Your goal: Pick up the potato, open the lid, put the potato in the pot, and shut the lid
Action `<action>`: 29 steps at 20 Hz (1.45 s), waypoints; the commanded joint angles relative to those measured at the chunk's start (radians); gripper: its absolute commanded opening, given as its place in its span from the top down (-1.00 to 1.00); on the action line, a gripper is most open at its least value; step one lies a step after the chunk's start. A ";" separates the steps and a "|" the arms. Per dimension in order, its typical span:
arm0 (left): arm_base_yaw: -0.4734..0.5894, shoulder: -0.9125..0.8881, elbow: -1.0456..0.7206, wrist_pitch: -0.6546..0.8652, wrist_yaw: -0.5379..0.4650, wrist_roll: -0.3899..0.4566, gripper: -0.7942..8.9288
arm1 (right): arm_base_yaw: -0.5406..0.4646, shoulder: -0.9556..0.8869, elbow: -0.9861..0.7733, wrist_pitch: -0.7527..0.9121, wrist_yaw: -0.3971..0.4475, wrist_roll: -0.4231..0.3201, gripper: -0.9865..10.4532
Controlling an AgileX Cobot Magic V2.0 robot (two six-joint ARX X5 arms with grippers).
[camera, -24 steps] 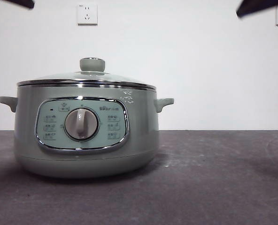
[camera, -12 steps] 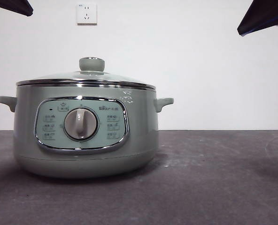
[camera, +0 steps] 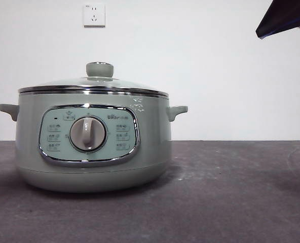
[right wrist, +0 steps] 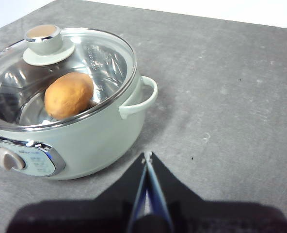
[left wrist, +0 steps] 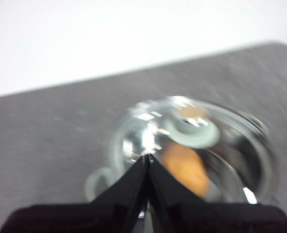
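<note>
We count: one pot [camera: 91, 147] | one lid [camera: 93, 83] | one potato [right wrist: 69, 95] | two wall sockets [camera: 94, 14] | two grippers [left wrist: 147, 156] [right wrist: 147, 155]

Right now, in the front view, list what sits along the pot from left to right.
Left side handle → control panel → grey dial → right side handle → dark arm tip at the top corner.

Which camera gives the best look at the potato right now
The right wrist view. There the potato shows sharp and whole inside the pot, under the closed glass lid. The left wrist view shows it only as a blurred orange patch through the lid. The front view does not show it: the pot's wall hides it.
</note>
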 commanded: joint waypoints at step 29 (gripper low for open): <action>0.423 -0.495 -0.677 0.210 0.150 0.021 0.84 | 0.000 -0.003 -0.010 0.003 0.000 0.012 0.86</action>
